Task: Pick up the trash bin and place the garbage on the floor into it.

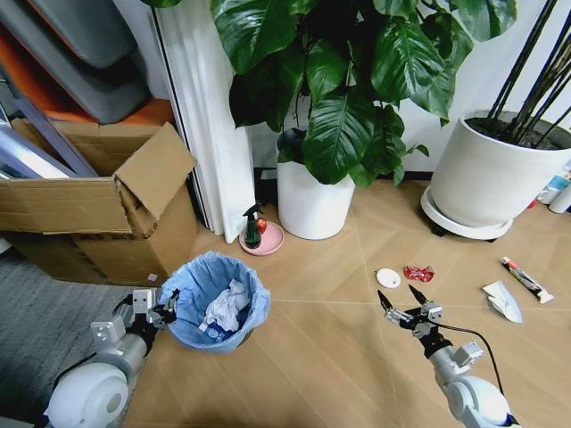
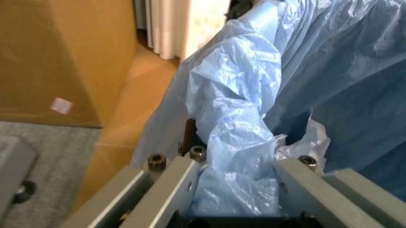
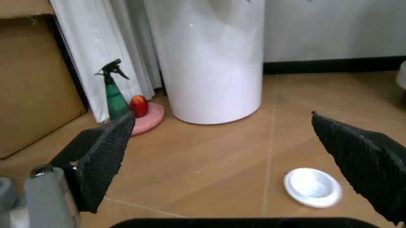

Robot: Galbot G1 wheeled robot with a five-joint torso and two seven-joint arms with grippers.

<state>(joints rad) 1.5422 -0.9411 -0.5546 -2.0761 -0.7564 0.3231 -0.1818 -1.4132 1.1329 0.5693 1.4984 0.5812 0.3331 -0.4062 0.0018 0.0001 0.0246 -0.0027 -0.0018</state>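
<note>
Two arms | left gripper [image 1: 167, 308] jaws clamp trash bin [image 1: 217, 301] rim | right gripper [image 1: 399, 304] jaws spread, near white disc [image 1: 388, 277]

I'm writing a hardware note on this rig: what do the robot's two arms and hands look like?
Both arms are glossy white rounded shells ending in grey metal wrist blocks, each trailed by a thin black cable. The left hand has flat grey metal fingers with dark bolt heads. The right hand carries black, pointed pads with a fine textured surface.

White rounded arm shells, grey metal wrist brackets, black cables, black textured fingertips [image 3: 104, 156]
</note>
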